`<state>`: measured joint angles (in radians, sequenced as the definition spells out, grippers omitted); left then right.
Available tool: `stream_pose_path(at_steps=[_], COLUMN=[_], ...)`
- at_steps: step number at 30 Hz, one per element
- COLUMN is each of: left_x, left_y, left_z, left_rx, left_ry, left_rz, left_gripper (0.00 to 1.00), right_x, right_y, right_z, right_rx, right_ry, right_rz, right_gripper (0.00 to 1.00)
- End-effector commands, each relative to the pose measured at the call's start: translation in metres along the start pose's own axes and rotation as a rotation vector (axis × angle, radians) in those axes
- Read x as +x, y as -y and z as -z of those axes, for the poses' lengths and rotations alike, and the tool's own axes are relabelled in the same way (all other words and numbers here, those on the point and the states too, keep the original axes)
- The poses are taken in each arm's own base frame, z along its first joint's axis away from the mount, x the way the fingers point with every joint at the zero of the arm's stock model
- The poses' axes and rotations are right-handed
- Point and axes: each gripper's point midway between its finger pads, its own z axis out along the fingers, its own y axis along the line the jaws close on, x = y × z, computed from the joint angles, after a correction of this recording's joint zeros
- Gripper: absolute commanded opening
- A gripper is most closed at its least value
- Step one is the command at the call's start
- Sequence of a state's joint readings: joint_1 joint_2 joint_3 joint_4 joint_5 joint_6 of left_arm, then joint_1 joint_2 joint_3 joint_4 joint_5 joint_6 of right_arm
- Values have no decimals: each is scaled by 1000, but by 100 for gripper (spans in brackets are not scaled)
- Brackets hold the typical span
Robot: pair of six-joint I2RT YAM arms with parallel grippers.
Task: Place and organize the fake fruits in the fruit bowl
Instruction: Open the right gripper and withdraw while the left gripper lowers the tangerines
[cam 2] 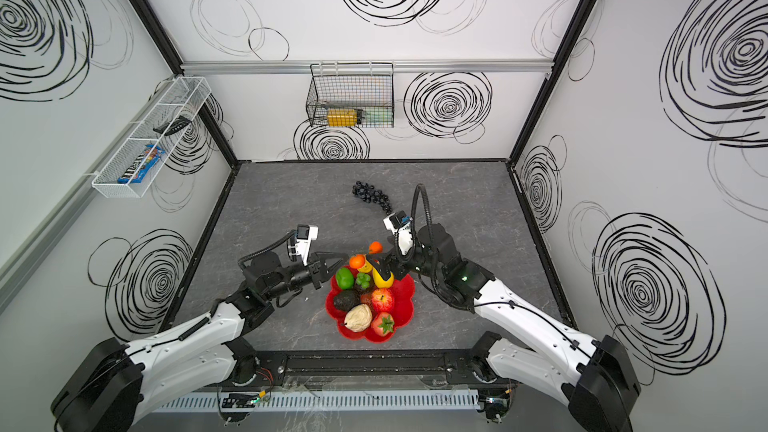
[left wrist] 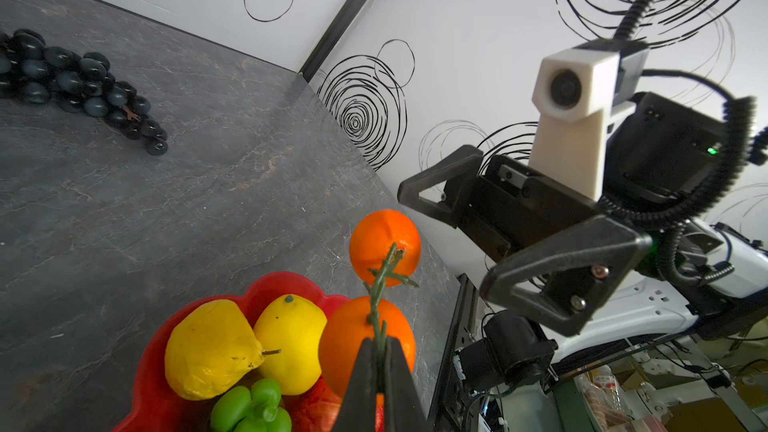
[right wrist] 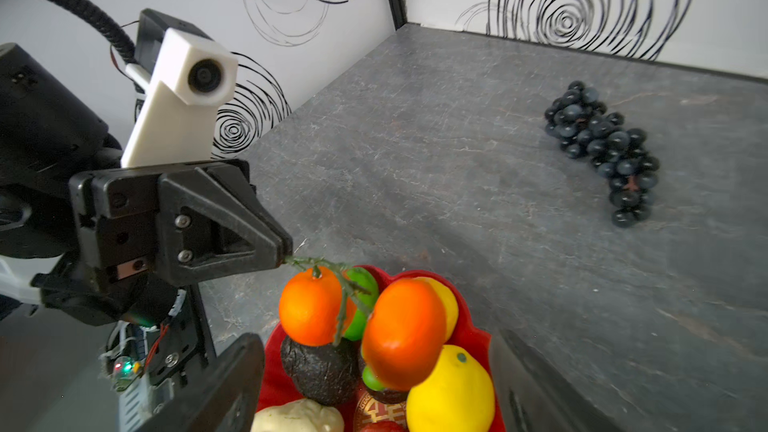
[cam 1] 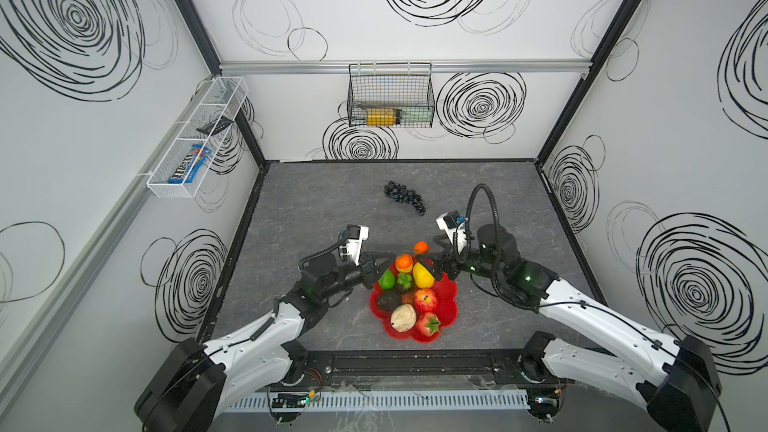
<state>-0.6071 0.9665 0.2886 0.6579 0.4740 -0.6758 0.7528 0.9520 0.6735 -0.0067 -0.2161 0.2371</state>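
Oranges (left wrist: 384,251), two on one green stem (left wrist: 379,297), hang at the far edge of the red fruit bowl (cam 1: 446,297), left gripper (left wrist: 378,353) pinched tight on that stem. Right gripper (left wrist: 442,243) just beside, jaws wide, empty. Black grapes (cam 1: 405,197) lie on the table (cam 1: 311,209), well apart.

My left-wrist view cuts the grapes (left wrist: 79,85) at its edge; both wrist views crop the bowl (left wrist: 149,392). I can't identify what's in the black basket (cam 1: 390,85).
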Motion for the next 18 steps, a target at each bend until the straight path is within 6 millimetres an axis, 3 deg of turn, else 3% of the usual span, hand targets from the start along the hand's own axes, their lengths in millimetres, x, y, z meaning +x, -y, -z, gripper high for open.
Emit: stream_pose_path(at_steps=[1, 6, 11, 18], left_x=[-2, 21, 37, 51], left_y=[1, 5, 9, 7], left_z=[0, 2, 11, 9], left_rx=[-72, -159, -190, -199], left_ry=[10, -50, -67, -73], left_rz=[-70, -124, -151, -153], left_gripper=[0, 0, 0, 0], right_x=[-15, -12, 8, 25], right_y=[16, 43, 70, 75], right_z=[16, 35, 43, 38], right_rx=[92, 172, 210, 172], right_ry=[96, 167, 206, 191], right_rz=[-25, -93, -183, -244], right_gripper=[95, 97, 97, 97])
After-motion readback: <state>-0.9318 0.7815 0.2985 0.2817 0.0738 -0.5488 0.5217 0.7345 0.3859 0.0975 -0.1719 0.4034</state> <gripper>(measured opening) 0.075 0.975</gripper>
